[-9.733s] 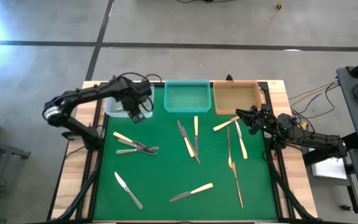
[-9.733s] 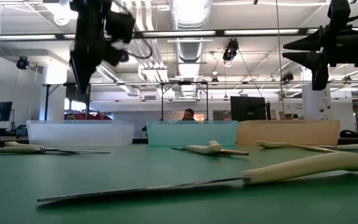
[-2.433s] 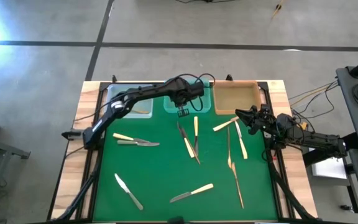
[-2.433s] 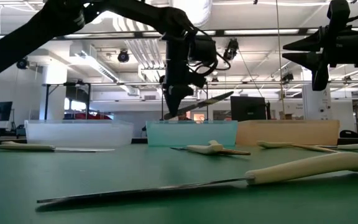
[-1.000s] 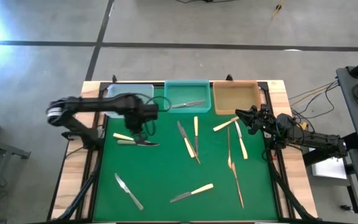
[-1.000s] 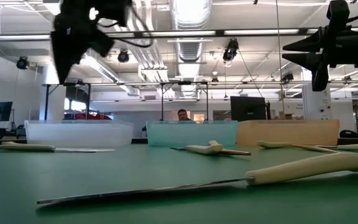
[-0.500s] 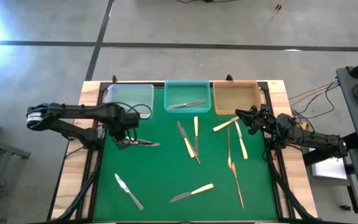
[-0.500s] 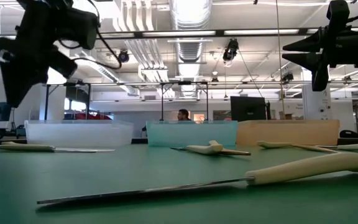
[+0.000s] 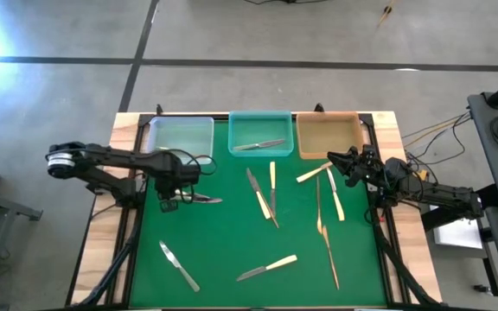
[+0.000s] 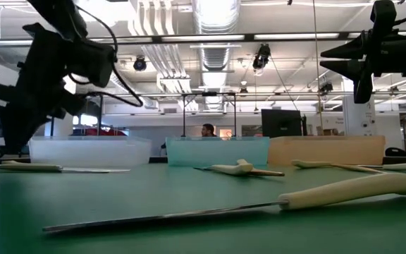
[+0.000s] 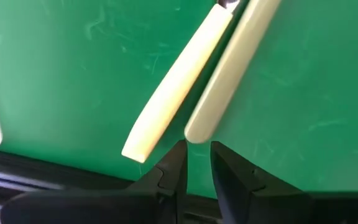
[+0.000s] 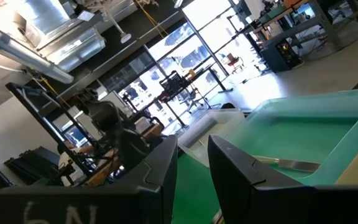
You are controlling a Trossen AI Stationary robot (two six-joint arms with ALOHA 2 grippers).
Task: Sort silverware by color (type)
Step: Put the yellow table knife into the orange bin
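Observation:
My left gripper [image 9: 168,200] [image 11: 196,163] hangs open, with a narrow gap, just above the free ends of two cream-handled knives [image 11: 185,93] lying side by side at the mat's left. Their blades [image 9: 206,199] point toward the table's right. In the low view it stands over one handle [image 10: 27,167]. One all-silver knife [image 9: 260,144] lies in the teal bin [image 9: 261,121]. More silverware lies flat on the mat: a silver knife [image 9: 178,264], a cream-handled knife [image 9: 266,267] and a central cluster [image 9: 263,195]. My right gripper [image 9: 335,161] [image 12: 191,168] waits open by the amber bin.
A clear bin [image 9: 180,136], the teal bin and an amber bin [image 9: 327,136] line the mat's far edge. Gold utensils [image 9: 327,233] lie at the mat's right, under my right arm. Dark frame rails [image 9: 137,242] run along the mat's left side. A person [image 10: 207,130] shows far behind.
My left gripper has moved from the front of the clear bin toward the table's left and near edge. It has come down over the two cream-handled knives. A knife has been put in the teal bin; the other silverware has stayed where it lay.

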